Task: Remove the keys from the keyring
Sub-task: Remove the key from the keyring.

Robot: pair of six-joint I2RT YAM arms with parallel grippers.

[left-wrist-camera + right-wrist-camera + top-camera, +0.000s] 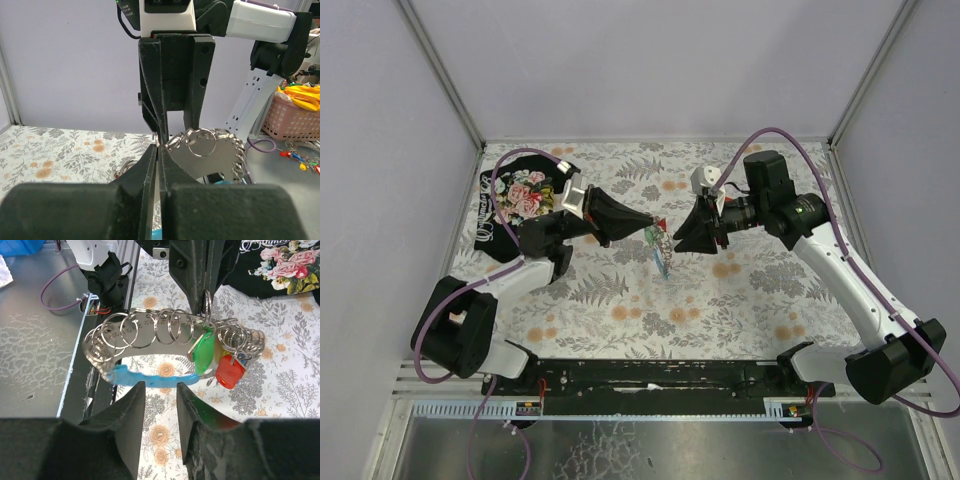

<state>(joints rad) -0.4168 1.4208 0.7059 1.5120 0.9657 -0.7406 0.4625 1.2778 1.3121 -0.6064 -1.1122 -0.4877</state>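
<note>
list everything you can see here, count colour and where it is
keyring: one, silvery with a light-blue edge and many rings, between the two grippers
keys: two clear, green and red, hanging from the keyring
cloth: one, black with pink flowers, far left of the table
table cover: one, pale floral print, under everything
basket: one, pink, off the table past the right arm
left gripper: one, black, shut on a ring of the keyring
right gripper: one, black, open, facing the keyring

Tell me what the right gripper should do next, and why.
Probably close the right gripper on the keyring's light-blue edge: its jaws stand open at that edge, while the left gripper pinches the keyring aloft.
</note>
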